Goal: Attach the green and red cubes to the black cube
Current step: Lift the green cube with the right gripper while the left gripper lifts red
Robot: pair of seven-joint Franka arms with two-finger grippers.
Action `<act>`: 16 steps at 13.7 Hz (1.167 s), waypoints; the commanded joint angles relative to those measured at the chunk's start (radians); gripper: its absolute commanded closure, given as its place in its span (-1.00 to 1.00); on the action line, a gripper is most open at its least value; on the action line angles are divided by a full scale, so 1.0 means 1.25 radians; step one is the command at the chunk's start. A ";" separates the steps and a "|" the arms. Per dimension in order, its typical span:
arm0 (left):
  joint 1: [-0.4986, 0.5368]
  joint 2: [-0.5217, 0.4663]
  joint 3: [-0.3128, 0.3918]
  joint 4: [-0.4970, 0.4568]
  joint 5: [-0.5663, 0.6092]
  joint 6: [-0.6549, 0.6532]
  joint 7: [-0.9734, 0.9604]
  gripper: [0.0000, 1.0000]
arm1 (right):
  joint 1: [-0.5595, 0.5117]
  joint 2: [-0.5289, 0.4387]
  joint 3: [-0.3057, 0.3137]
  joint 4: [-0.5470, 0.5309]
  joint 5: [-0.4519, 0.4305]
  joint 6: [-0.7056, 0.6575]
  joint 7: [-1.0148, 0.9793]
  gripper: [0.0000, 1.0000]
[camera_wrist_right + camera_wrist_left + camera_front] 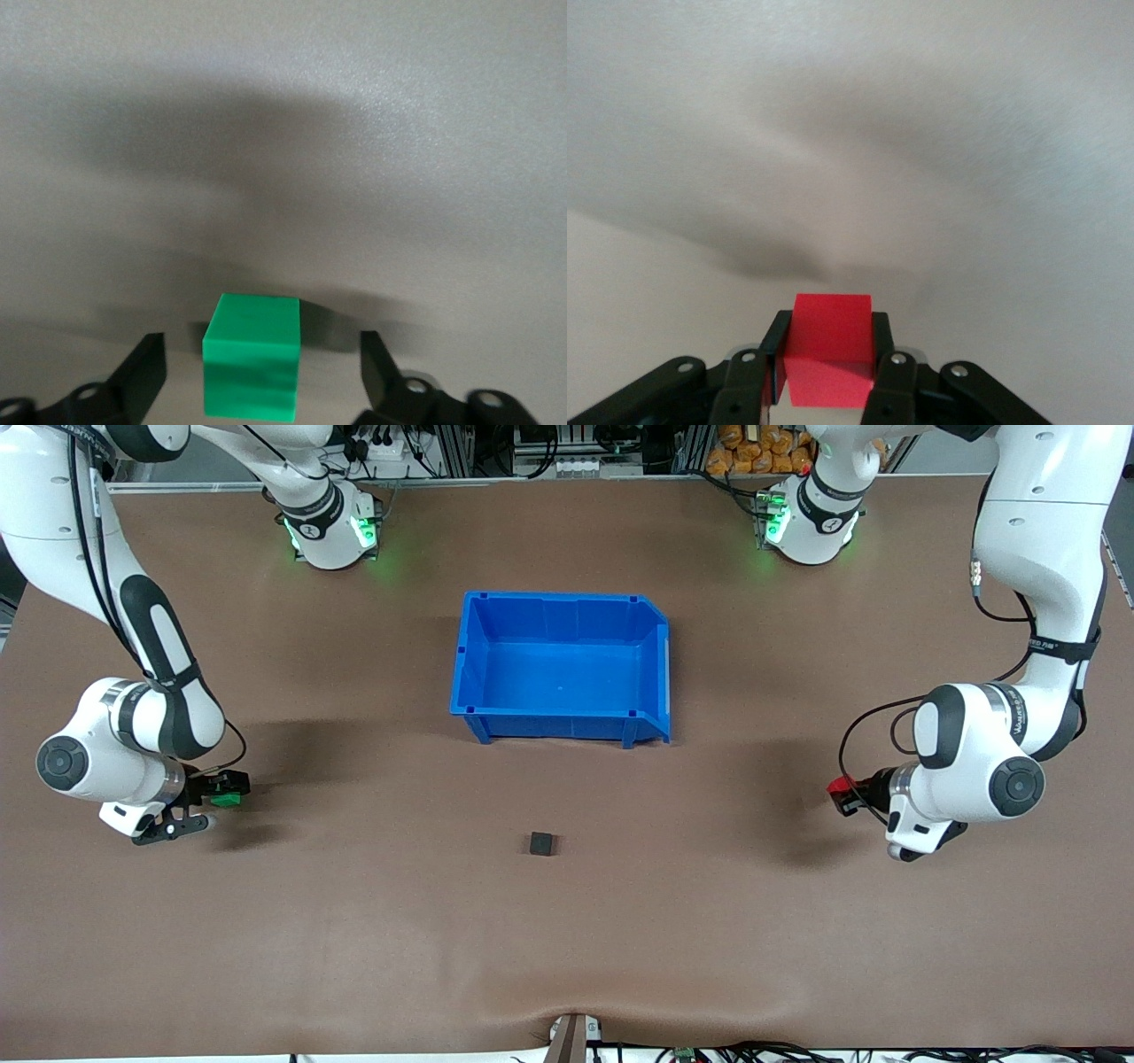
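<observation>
The black cube sits alone on the brown table, nearer the front camera than the blue bin. My left gripper is low at the left arm's end of the table, shut on the red cube. In the left wrist view the red cube is clamped between both fingers of that gripper. My right gripper is low at the right arm's end, open around the green cube. In the right wrist view the green cube rests on the table between the spread fingers of that gripper, with gaps on both sides.
An empty blue bin stands in the middle of the table, farther from the front camera than the black cube. The two arm bases stand along the table's edge farthest from the front camera. Cables run along the edge nearest it.
</observation>
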 commanded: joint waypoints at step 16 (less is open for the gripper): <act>-0.108 0.170 0.029 0.350 -0.216 -0.109 -0.373 1.00 | -0.004 -0.020 0.094 0.159 0.332 -0.049 -0.707 1.00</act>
